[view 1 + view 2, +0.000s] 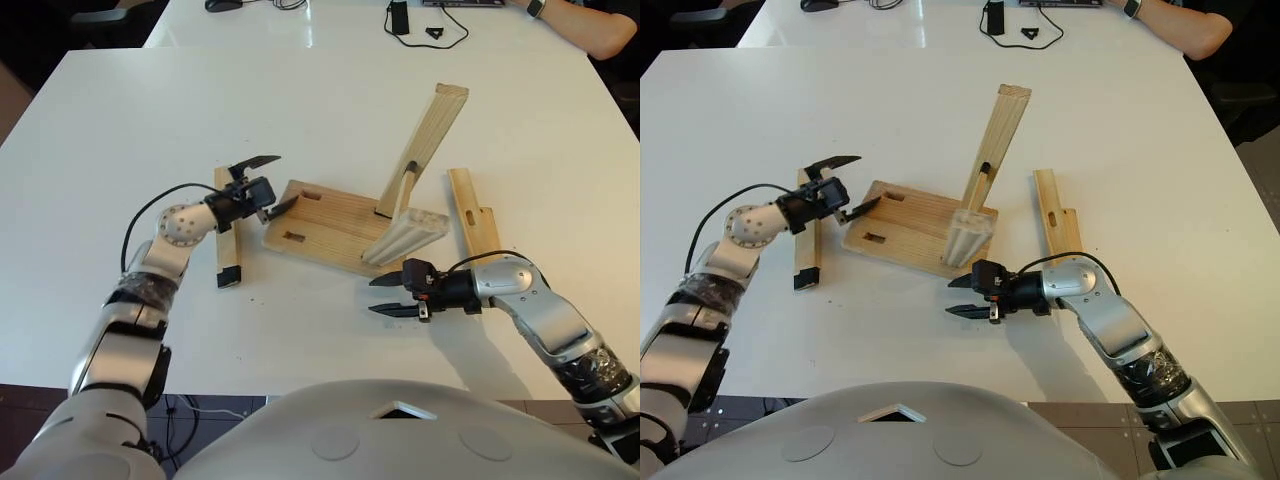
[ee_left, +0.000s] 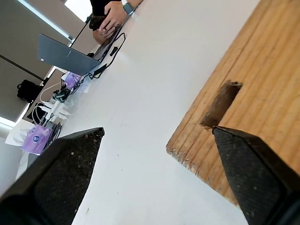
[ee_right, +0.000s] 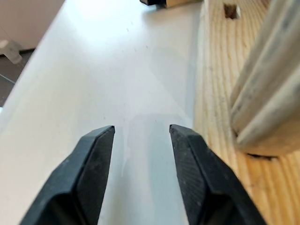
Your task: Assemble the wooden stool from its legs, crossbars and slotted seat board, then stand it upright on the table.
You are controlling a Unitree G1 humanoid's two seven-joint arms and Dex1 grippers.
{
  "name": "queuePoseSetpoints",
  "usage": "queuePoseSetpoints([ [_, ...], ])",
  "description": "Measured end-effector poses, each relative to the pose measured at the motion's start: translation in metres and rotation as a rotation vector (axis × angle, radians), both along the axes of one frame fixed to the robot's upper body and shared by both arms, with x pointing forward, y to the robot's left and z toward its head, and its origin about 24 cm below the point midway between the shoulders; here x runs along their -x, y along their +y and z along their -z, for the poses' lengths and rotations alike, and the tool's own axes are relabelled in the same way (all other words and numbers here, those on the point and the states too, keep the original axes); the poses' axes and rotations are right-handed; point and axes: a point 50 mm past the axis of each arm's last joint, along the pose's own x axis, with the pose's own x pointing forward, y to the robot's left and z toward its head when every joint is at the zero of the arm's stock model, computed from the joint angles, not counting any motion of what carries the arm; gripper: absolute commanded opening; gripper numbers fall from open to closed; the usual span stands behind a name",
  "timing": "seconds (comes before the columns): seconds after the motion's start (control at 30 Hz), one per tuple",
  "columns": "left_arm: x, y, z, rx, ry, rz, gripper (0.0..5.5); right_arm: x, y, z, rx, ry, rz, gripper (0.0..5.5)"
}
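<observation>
The slotted seat board (image 1: pixel 325 228) lies flat in the middle of the white table (image 1: pixel 150 120). One wooden leg (image 1: pixel 425 135) stands tilted in a slot on its right side, and a paler piece (image 1: pixel 405 238) leans at the board's near right corner. A loose leg (image 1: pixel 472 212) lies to the right, and another (image 1: pixel 227 240) to the left. My left gripper (image 1: pixel 283 180) is open at the board's left corner, with the slot (image 2: pixel 224 97) beside one fingertip (image 2: pixel 243 154). Just in front of the board's near edge (image 3: pixel 213 117), my right gripper (image 1: pixel 373 297) is open and holds nothing.
A second table behind carries a black device and cables (image 1: pixel 400 15), and a person's arm (image 1: pixel 590 25) rests at its far right. The wide left and back parts of the white table are bare. The table's front edge (image 1: pixel 250 385) is near.
</observation>
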Motion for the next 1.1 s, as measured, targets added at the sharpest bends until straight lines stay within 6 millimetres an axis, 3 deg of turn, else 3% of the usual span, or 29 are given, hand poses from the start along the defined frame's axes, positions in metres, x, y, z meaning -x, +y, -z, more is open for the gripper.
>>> queuePoseSetpoints([
  [0.13, 0.037, 0.002, 0.002, 0.025, 0.049, -0.003, 4.31, -0.017, -0.021, -0.003, 0.065, -0.093, 0.057, 2.16],
  [0.3, 0.071, -0.016, -0.004, 0.024, 0.118, 0.064, 4.31, -0.037, -0.042, -0.010, 0.136, -0.171, 0.125, 2.16],
  [0.57, 0.095, -0.043, -0.016, 0.124, 0.341, 0.116, 4.31, -0.076, -0.041, -0.016, 0.150, -0.288, 0.237, 2.16],
  [0.67, 0.094, -0.054, -0.026, 0.192, 0.381, 0.116, 4.31, -0.094, -0.038, -0.019, 0.165, -0.326, 0.252, 2.16],
  [0.83, 0.074, -0.058, -0.049, 0.319, 0.378, 0.054, 4.31, -0.113, -0.038, -0.021, 0.214, -0.371, 0.260, 2.16],
  [0.97, 0.070, -0.052, -0.064, 0.362, 0.363, 0.032, 4.31, -0.113, -0.045, -0.024, 0.227, -0.387, 0.283, 2.16],
  [1.1, 0.052, -0.028, -0.061, 0.225, 0.254, -0.072, 4.31, -0.095, -0.057, -0.030, 0.223, -0.399, 0.281, 2.16],
])
